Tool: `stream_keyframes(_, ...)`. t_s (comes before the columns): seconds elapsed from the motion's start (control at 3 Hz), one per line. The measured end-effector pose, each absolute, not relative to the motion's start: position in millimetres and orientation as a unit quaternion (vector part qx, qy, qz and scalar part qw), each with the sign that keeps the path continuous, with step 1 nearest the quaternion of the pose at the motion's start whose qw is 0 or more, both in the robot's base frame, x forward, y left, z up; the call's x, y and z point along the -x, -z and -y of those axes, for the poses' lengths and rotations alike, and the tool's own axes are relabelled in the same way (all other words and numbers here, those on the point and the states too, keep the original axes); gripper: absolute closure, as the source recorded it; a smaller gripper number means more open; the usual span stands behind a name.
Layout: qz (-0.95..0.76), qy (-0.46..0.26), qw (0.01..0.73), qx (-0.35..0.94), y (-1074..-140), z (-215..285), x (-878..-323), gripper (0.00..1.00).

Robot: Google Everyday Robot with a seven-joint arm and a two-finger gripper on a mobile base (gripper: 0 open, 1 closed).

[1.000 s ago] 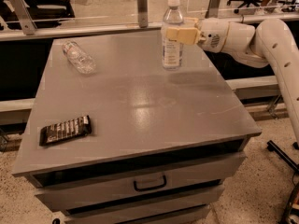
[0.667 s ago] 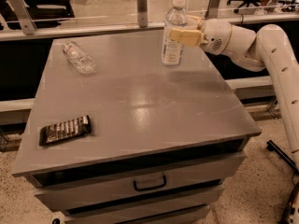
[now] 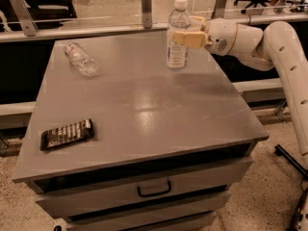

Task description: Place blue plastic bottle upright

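Observation:
The blue plastic bottle (image 3: 177,42) is held upright near the far right edge of the grey tabletop (image 3: 144,105). It is clear, with a white cap and a pale printed label. My gripper (image 3: 186,31) reaches in from the right at the bottle's upper body. One beige finger (image 3: 188,39) crosses in front of the bottle and the other sits behind it, so the gripper is closed around it. The bottle's base looks to be a little above the table.
A smaller clear crinkled bottle (image 3: 81,59) lies on its side at the far left. A dark snack packet (image 3: 66,134) lies near the front left edge. The table has drawers (image 3: 154,189) below. A glass barrier with metal posts (image 3: 146,6) runs behind.
The bottle and gripper have shifted only slightly, a touch right and then back down. The bottle stays upright in the grip. Nothing else has moved.

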State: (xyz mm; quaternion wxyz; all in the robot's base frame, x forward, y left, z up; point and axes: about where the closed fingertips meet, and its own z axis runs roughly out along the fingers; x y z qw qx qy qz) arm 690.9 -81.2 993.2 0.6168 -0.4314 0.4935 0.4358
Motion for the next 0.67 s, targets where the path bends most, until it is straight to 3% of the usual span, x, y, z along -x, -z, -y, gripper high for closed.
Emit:
stream_keyframes(0.33, -0.501, -0.432, 0.614, 0.431, -991, 85, -687, 1.0)
stream_keyframes(0.67, -0.502, -0.439, 0.626, 0.405, -985, 95, -684, 0.82)
